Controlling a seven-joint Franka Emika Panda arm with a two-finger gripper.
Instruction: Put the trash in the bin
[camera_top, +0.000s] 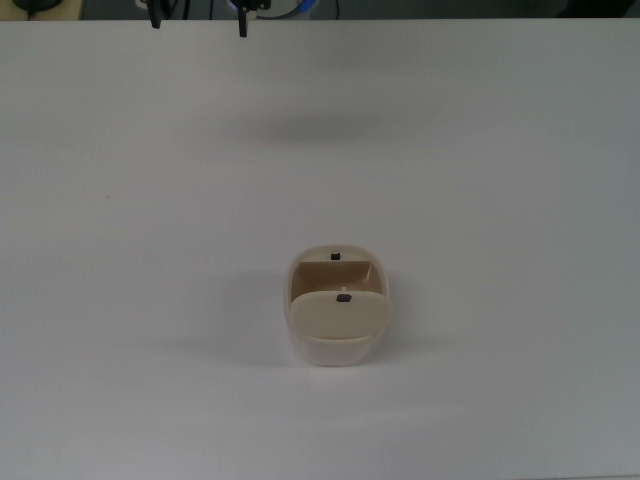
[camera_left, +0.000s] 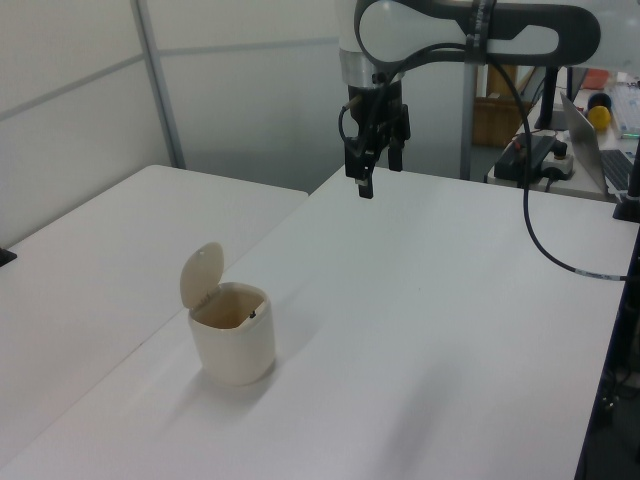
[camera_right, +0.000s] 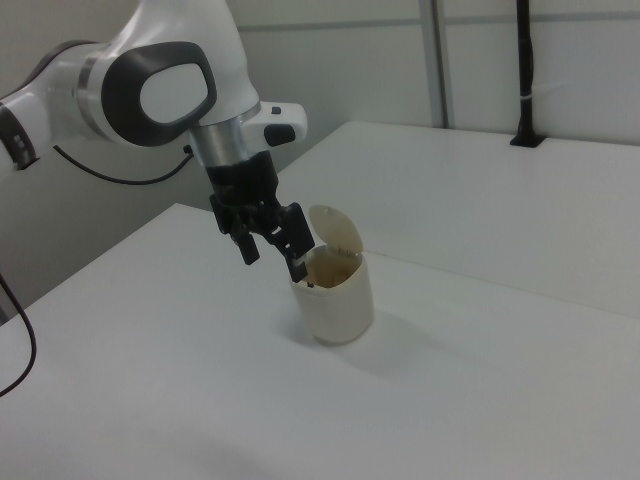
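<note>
The bin (camera_top: 338, 318) stands on the white table with its flap lid swung up; its tan inside shows two small dark marks. It also appears in the left view (camera_left: 233, 345) and the right view (camera_right: 335, 300). The trash shows in no view. My gripper (camera_left: 375, 178) hangs open and empty, high above the table and well away from the bin. In the top view only its two black fingertips (camera_top: 243, 28) poke in at the upper edge. The right view has the gripper (camera_right: 274, 262) in front of the bin's left side.
The white table (camera_top: 450, 150) stretches wide around the bin. A black cable (camera_left: 530, 220) loops from the arm at the left view's right. A desk with a laptop (camera_left: 600, 150) stands behind. A black post (camera_right: 525, 70) rises at the right view's far end.
</note>
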